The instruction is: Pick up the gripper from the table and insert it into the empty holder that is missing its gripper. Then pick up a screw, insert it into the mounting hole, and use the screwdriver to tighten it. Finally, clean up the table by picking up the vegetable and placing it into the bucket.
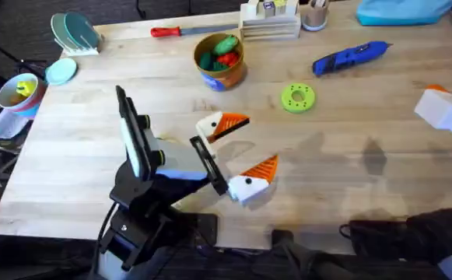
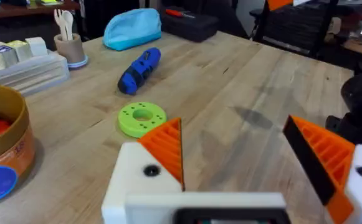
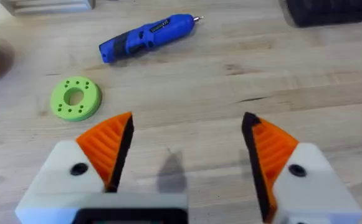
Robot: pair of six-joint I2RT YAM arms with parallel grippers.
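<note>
The pale wooden table [image 1: 350, 163] shows fine brown grain. On it, the thick pen-shaped screwdriver [image 1: 350, 58] is bright blue with dark markings. Near the screwdriver, the flat plastic ring disc [image 1: 298, 98] is lime green. The round bucket [image 1: 221, 62] has a tan orange rim and blue label, holding red and green toys. Both grippers' white fingers [image 3: 62, 171] carry orange ribbed pads [image 3: 109, 144] edged black.

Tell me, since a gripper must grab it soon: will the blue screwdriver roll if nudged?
Probably somewhat: the screwdriver lies on its side on the bare table, its body rounded. It looks like stiff plastic, so likely rigid, perhaps slippery.
</note>
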